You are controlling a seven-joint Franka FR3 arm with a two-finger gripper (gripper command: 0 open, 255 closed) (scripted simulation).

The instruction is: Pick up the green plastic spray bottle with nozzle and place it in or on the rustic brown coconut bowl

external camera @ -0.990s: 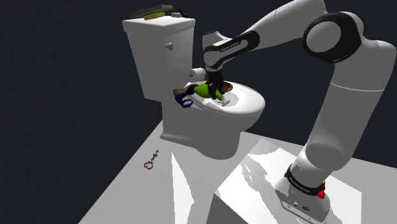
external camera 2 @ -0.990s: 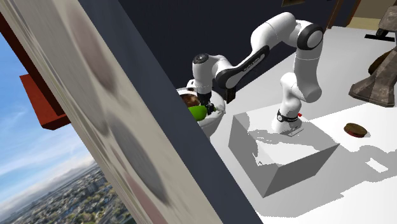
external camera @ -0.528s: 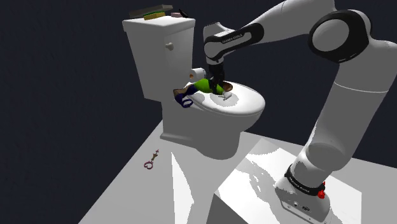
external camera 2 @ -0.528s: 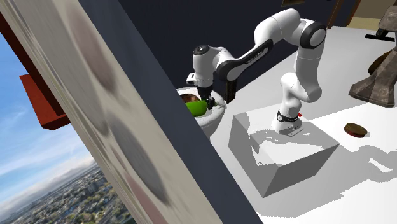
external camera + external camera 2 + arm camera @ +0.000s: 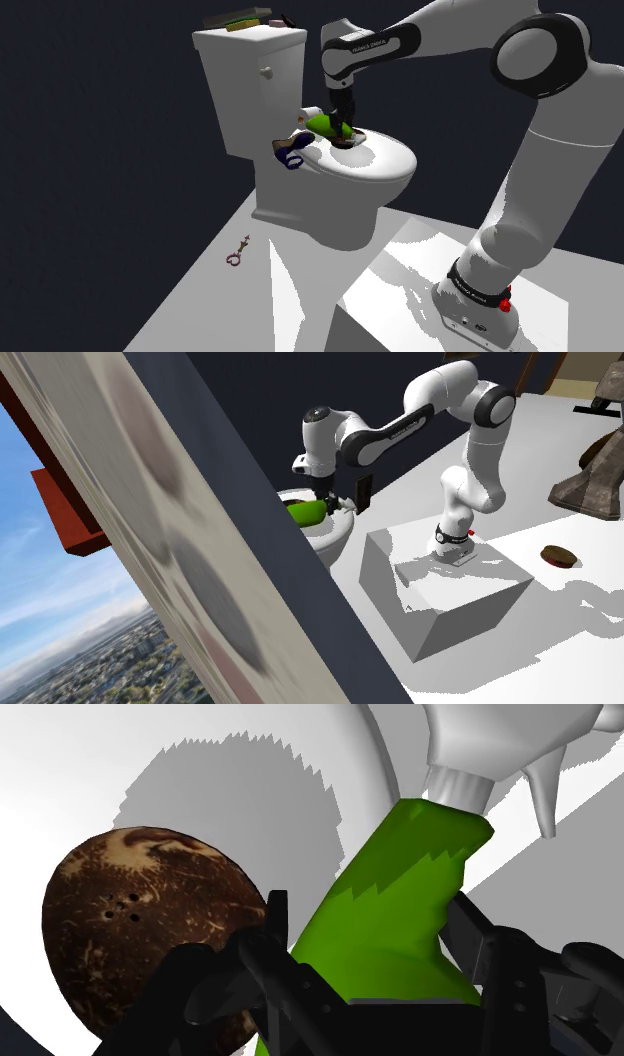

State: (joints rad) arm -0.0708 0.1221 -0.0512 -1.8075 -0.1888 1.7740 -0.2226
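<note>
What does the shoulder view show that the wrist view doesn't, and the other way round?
Shoulder view: the toilet tank, a small trinket on the floor and the arm's stand. Wrist view: the tiny holes in the brown bowl. Both: the pincer shut on the green spray bottle, over the white toilet lid.

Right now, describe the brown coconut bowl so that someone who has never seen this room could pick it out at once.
Find the white toilet and look at its closed lid. The rounded dark brown coconut bowl sits there, right beside the black gripper that clasps a green spray bottle with a white nozzle. Unlike the smooth green bottle and white lid, it is mottled brown.
</note>
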